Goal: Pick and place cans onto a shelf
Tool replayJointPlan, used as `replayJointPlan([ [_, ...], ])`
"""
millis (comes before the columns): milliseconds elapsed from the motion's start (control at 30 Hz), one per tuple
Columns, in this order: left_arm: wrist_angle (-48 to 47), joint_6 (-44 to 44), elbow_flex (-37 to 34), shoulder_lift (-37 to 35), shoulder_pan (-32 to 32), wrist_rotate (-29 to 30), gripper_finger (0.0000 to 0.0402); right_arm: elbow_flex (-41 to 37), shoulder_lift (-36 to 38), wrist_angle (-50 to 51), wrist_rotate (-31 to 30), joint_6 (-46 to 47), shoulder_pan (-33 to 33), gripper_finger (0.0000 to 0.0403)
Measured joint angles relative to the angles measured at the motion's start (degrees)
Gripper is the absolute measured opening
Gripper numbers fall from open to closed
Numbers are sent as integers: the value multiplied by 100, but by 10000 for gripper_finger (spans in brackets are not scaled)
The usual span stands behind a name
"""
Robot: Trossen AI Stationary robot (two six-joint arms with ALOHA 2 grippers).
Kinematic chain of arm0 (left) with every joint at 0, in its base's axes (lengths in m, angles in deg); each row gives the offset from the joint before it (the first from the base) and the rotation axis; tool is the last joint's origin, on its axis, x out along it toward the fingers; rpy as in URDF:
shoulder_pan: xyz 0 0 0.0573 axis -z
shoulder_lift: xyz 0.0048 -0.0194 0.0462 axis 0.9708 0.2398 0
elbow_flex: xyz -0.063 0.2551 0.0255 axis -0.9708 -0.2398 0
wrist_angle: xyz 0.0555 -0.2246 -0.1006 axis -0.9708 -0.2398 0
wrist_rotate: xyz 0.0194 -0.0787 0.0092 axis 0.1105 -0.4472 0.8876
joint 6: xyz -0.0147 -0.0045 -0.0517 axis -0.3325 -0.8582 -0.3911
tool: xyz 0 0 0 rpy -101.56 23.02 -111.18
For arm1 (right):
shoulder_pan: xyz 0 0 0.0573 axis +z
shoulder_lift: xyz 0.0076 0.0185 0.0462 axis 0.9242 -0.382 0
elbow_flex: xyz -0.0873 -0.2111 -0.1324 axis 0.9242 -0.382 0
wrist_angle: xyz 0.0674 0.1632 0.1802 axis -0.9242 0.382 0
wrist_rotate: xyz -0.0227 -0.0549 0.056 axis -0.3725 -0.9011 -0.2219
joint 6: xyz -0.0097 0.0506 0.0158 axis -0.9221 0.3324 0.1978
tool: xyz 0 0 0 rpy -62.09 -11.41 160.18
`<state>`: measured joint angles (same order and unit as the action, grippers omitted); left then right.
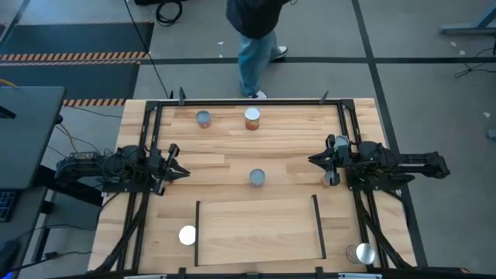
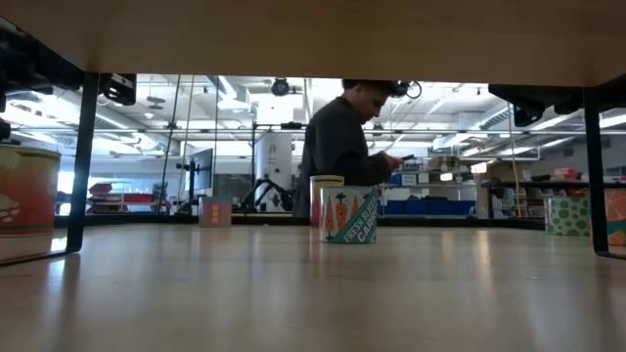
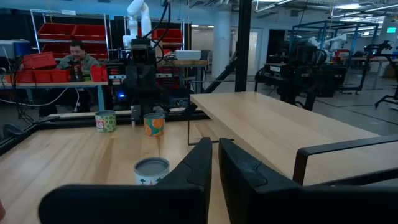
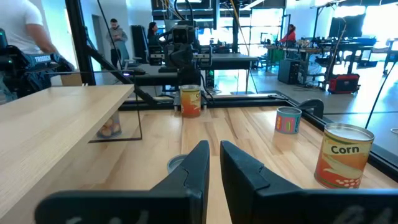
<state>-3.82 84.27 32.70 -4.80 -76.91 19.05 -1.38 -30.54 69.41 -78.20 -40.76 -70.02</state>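
Several cans stand upright on their bases on the wooden tabletop. Two are by the far edge, one grey-topped [image 1: 203, 118] and one with an orange side [image 1: 252, 118]. Another grey-topped can [image 1: 256, 177] stands mid-table between my grippers. A white-topped can [image 1: 187, 235] is at the near left and a silver-topped one [image 1: 360, 253] at the near right. The shelf [image 1: 256, 229], a pale-wood panel with black rails, stands raised on thin black legs at the near middle. My left gripper [image 1: 184, 172] is shut at the table's left. My right gripper [image 1: 311, 160] is shut at the right. Both point level toward the middle and hold nothing.
A person [image 1: 252, 39] stands just beyond the table's far edge. Black frame rails [image 1: 147, 194] run along the table's left and right sides under the arms. Bare wood [image 1: 287, 147] lies between the grippers and the far cans.
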Motion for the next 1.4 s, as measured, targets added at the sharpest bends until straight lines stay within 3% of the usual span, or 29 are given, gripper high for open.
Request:
replayJointPlan([
  [533,89,-35,1,2,1,0,36,-1,0,-2,0,0,0,47],
  [767,453,-663,7,2,-1,849,35,0,-1,-1,0,0,0,47],
  [967,316,-1073,232,130,-2,1175,17,0,0,-2,0,0,1,47],
  [1167,-1661,-1936,1417,814,-2,1606,5,1,0,0,0,1,0,47],
  [1400,-4020,-2195,3143,2029,0,1884,2,-1,0,0,0,2,0,47],
])
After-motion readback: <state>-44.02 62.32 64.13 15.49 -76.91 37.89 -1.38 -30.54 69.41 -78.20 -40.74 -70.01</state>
